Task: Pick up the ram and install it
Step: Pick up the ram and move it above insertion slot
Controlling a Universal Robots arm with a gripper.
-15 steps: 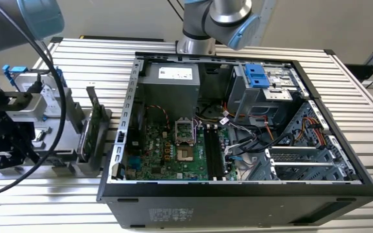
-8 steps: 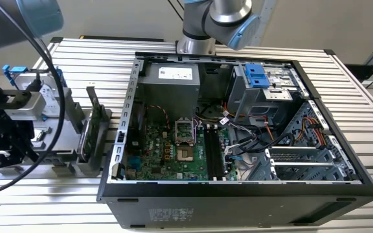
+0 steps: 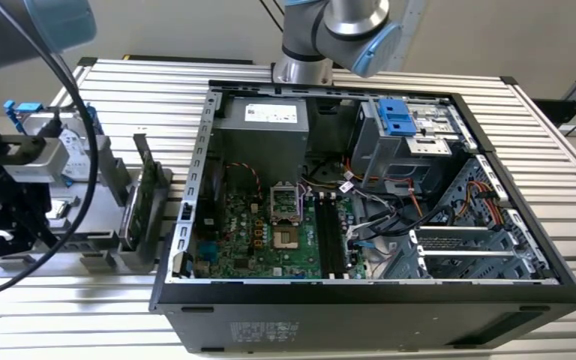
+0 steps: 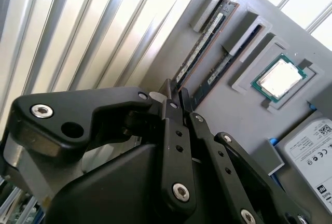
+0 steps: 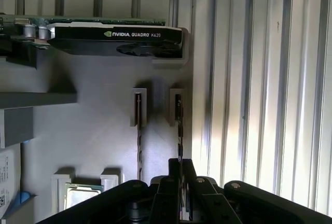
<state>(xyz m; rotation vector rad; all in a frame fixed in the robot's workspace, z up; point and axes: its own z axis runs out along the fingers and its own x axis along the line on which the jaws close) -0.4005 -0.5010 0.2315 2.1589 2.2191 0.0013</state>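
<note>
Ram (image 5: pixel 179 125) is stood on edge in the slot at the rim of the grey holder (image 5: pixel 104 130) — its thin body is pinched by the gripper (image 5: pixel 180 166), closed on it. A second stick (image 5: pixel 138 130) is slotted just beside it — a processor chip (image 4: pixel 280 79) and a graphics card (image 5: pixel 116 37) are set farther off.

Slatted table (image 3: pixel 553 142) bearing computer case (image 3: pixel 368 319), grey fixture (image 5: pixel 104 130)

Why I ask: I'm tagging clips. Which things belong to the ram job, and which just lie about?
Job: ram, hand, case.
Lying about: second stick, CPU, hard drive, graphics card.
</note>
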